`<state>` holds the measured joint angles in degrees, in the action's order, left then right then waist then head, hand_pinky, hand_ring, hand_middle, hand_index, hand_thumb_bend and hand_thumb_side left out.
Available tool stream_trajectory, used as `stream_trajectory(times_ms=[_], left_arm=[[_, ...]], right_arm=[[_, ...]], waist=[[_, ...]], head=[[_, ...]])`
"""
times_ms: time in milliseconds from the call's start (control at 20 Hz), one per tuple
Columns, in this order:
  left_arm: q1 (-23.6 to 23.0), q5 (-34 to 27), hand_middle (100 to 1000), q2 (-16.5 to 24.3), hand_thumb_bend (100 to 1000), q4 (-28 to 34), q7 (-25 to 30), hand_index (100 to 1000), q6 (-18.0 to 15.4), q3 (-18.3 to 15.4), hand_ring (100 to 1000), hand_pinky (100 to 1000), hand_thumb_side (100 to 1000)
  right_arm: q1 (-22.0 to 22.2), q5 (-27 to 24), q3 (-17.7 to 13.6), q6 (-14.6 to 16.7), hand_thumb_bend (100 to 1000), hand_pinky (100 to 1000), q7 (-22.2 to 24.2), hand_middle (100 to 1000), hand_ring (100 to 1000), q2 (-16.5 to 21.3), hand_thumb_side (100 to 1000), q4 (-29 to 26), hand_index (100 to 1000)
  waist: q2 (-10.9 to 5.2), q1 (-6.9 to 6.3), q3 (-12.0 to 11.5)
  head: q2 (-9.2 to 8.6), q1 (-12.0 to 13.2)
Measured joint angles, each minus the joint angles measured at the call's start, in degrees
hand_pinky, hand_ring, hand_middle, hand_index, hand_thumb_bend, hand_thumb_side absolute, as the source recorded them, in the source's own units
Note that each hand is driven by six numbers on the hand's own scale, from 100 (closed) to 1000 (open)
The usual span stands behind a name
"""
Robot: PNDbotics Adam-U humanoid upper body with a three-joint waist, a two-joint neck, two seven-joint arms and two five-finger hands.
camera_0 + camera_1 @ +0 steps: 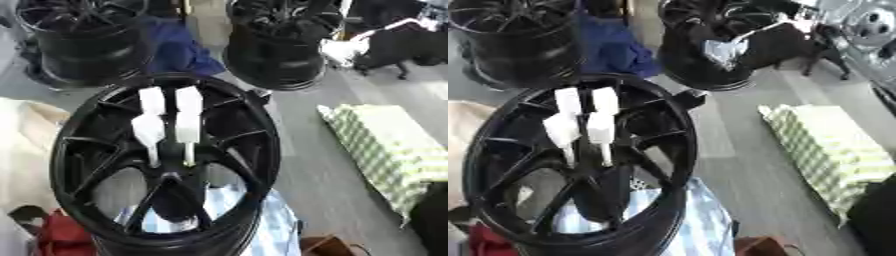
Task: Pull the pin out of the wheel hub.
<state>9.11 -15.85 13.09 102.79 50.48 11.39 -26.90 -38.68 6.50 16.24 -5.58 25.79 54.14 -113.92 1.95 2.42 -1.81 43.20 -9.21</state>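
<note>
Four white, block-headed plastic pins [168, 125] stand in two rows in the centre of the black spoked alloy wheel hub [166, 165], narrow ends toward the hub bore. No robot hand shows in either view, so finger state cannot be told. A green-checked cloth [389, 150] lies well to the right.

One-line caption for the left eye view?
Black wheel hub in front, four white pins standing near its centre; two more black wheels behind; no hand visible.

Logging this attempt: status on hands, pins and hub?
Neither hand in view. Four white pins standing in the black wheel hub, not yet pulled. Nothing blocking them.
</note>
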Motion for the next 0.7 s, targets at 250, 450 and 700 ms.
stream_trajectory(times_ms=[250,450,700], left_arm=[[0.0,0.0,688,0.0,100,0.0,0.1,922,-0.1,0.0,615,700,710],[0.0,-0.1,688,0.0,100,0.0,0.1,922,-0.2,0.0,615,700,711],[0.1,-0.1,688,0.0,100,0.0,0.1,922,-0.2,0.0,615,700,711]], right_arm=[[-0.7,0.0,0.0,-0.5,100,716,0.7,792,699,-0.5,491,0.0,956],[-1.0,0.0,0.1,-0.9,100,714,1.1,791,697,-0.9,497,0.0,957],[-2.1,0.0,1.3,-2.5,100,710,2.3,789,693,-2.2,511,0.0,956]], waist=[[0.05,-0.04,-0.1],[0.11,-0.13,-0.2],[0.20,-0.14,-0.5]], head=[[0.00,0.0],[-0.02,-0.2],[-0.17,-0.6]])
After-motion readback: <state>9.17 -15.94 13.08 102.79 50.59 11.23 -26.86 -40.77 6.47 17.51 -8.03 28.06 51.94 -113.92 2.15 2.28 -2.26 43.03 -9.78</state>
